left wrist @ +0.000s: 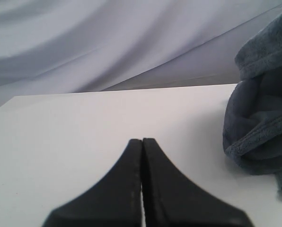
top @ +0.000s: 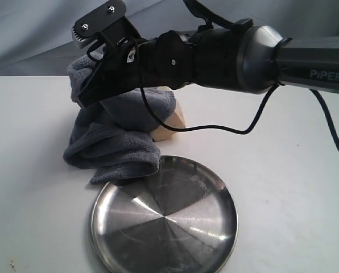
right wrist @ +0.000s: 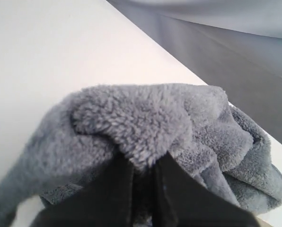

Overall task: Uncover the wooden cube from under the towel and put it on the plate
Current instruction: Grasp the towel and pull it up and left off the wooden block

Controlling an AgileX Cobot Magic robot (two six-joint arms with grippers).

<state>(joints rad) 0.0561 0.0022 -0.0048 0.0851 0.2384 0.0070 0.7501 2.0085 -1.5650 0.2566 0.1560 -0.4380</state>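
The blue-grey towel (top: 115, 139) lies bunched at the back left of the table, and one fold is lifted. My right gripper (top: 85, 98) reaches across from the right and is shut on that raised fold. In the right wrist view the fluffy towel (right wrist: 131, 118) bulges out between the tips of my right gripper (right wrist: 143, 163). A corner of the pale wooden cube (top: 170, 122) shows from under the towel's right side, while the rest stays covered. The steel plate (top: 164, 219) lies in front, with the towel's lower edge touching its rim. My left gripper (left wrist: 142, 141) is shut and empty over bare table, with the towel (left wrist: 261, 127) off to one side of it.
The right arm's black cable (top: 215, 128) hangs in a loop over the table behind the plate. A grey cloth backdrop (top: 38, 34) hangs behind the white table (top: 283, 187). The table's far edge (left wrist: 122, 91) shows in the left wrist view.
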